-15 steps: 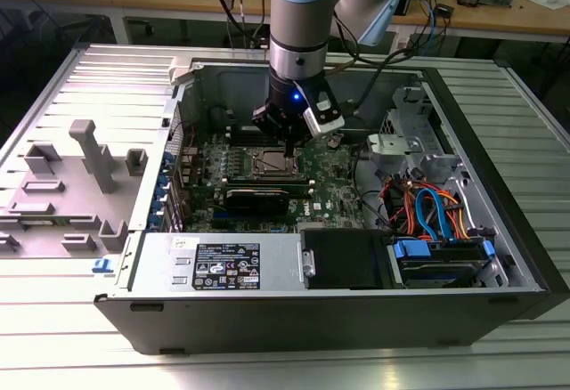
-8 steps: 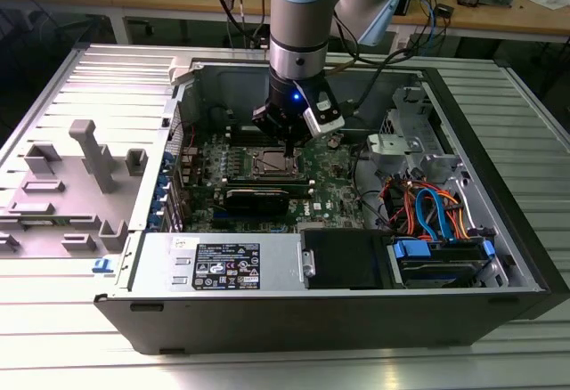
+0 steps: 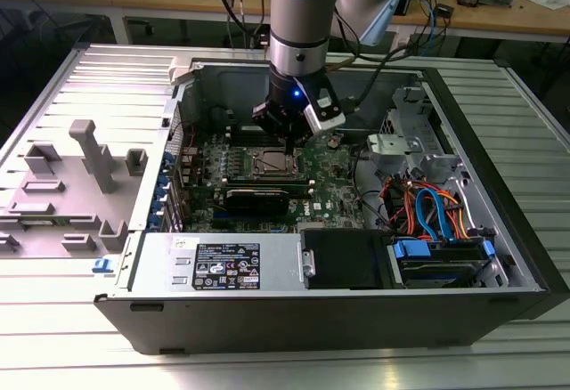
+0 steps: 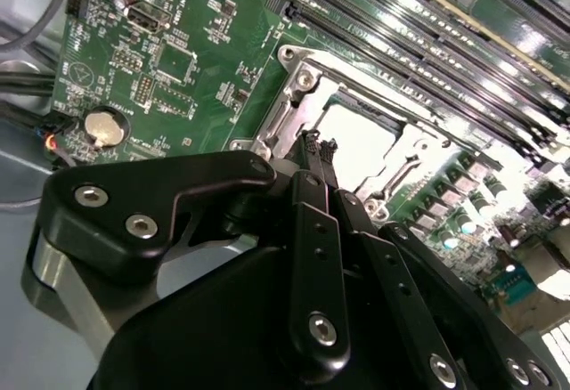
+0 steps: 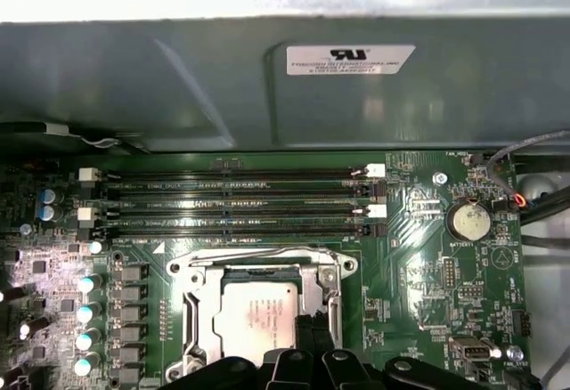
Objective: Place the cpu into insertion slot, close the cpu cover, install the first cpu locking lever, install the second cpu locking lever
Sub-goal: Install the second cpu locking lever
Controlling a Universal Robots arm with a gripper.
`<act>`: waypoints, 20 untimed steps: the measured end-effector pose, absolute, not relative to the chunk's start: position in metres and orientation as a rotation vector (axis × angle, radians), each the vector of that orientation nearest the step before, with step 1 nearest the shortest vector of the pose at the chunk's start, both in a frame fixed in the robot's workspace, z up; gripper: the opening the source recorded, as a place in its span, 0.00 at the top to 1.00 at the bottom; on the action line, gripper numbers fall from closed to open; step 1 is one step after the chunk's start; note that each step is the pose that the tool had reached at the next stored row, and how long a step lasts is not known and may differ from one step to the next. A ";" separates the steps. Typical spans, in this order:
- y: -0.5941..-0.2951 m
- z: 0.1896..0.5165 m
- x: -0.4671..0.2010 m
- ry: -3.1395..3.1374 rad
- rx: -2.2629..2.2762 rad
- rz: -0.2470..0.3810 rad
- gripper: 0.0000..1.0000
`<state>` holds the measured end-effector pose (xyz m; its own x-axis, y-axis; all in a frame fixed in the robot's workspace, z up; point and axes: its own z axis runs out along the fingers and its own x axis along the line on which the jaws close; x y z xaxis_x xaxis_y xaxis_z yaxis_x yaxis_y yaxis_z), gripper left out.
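Both wrist views have the jaws (image 5: 307, 337) pinched together right over the cpu (image 5: 254, 314), holding nothing as far as I can see, with the chip sitting in the slot (image 5: 191, 310) under the closed cover (image 4: 294, 96), mid-motherboard in the open case (image 3: 427, 78).

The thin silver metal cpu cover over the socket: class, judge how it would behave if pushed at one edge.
The thin silver metal cpu cover would probably swing rather than slide, since it looks hinged along one edge. As thin sheet metal it likely flexes a little and weighs little. Its smooth surface may let the black tool slip.
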<state>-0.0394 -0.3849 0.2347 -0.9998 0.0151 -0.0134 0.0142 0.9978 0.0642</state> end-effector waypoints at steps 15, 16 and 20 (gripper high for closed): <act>-0.422 0.237 -0.049 3.132 0.023 0.101 0.89; -0.423 0.237 -0.050 3.133 0.023 0.101 0.89; -0.426 0.238 -0.052 3.138 0.021 0.101 0.89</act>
<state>-0.0516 -0.4263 0.2383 -0.9999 0.0132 -0.0018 0.0130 0.9979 0.0642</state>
